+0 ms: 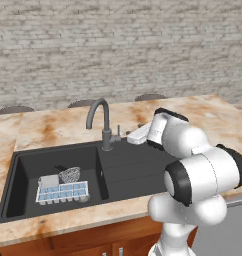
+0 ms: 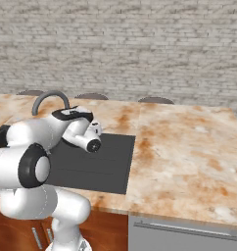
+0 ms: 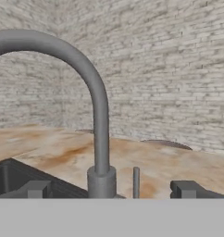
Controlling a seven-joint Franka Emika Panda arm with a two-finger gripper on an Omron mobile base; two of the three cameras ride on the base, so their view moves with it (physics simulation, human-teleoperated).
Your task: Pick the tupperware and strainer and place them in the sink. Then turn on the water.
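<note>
Base views flank the sink [image 1: 53,165]; hand view faces faucet [image 3: 97,106] closely

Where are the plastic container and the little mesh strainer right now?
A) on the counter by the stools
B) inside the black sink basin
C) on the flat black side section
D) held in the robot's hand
B: the tupperware and the strainer both lie on the floor of the sink, left of the faucet.

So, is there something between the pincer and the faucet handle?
Nothing visible. In the hand view the open pincer faces the faucet base, with its thin upright lever straight ahead between the fingertips.
</note>
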